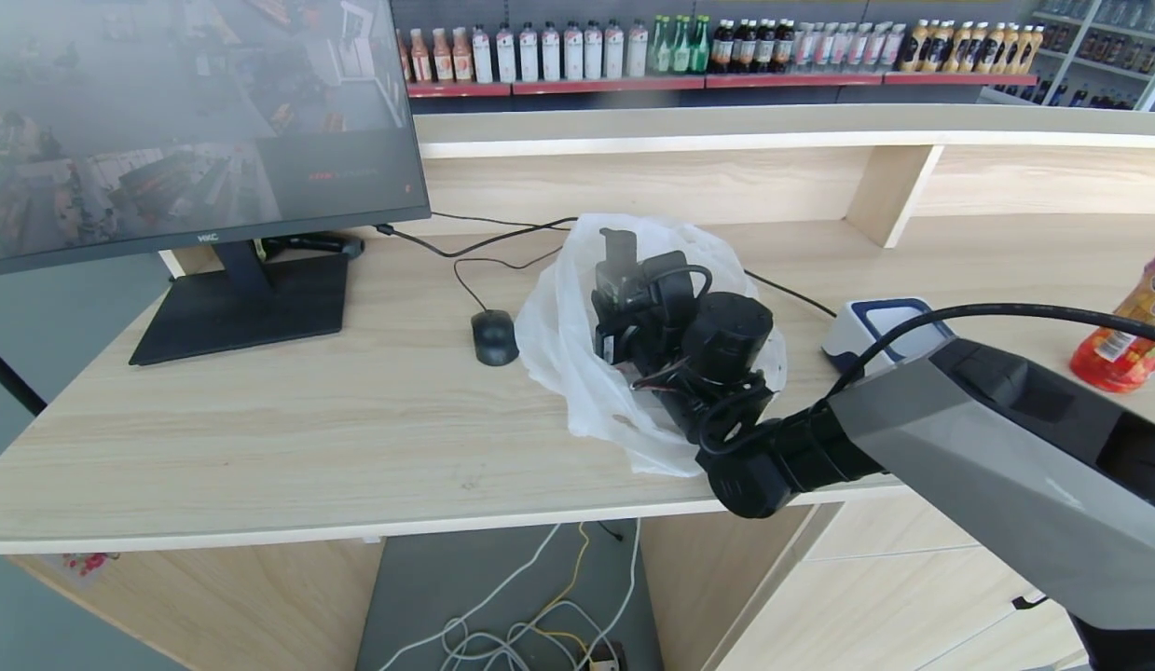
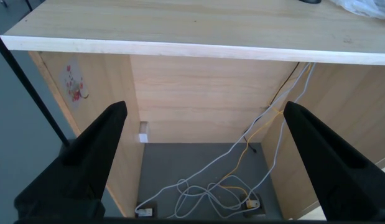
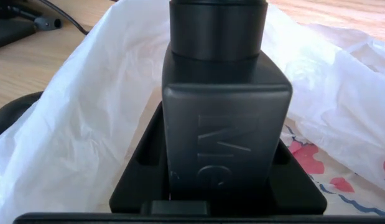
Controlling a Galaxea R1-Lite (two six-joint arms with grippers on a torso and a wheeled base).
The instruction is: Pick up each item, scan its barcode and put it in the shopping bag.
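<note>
Pale wooden desk (image 1: 260,419) carries a white-and-blue box scanner (image 1: 875,326), an orange drink bottle (image 1: 1132,326) at its right edge, and a crumpled white plastic shopping bag (image 1: 558,345) at its middle. The right gripper (image 1: 624,289) hangs over the bag's mouth, clamped on a dark grey square bottle (image 3: 226,124) with a black cap. The left gripper (image 2: 204,109) hovers just past the desk's front edge, its fingers (image 2: 92,155) wide apart.

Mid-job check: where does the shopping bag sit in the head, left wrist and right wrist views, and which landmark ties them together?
Head view: the shopping bag lies mid-counter, just right of the mouse.
Left wrist view: a white corner of it rests on the counter top, above the cables underneath.
Right wrist view: its white plastic spreads behind and around the dark bottle.
Shared landmark: the pale wooden counter.
</note>
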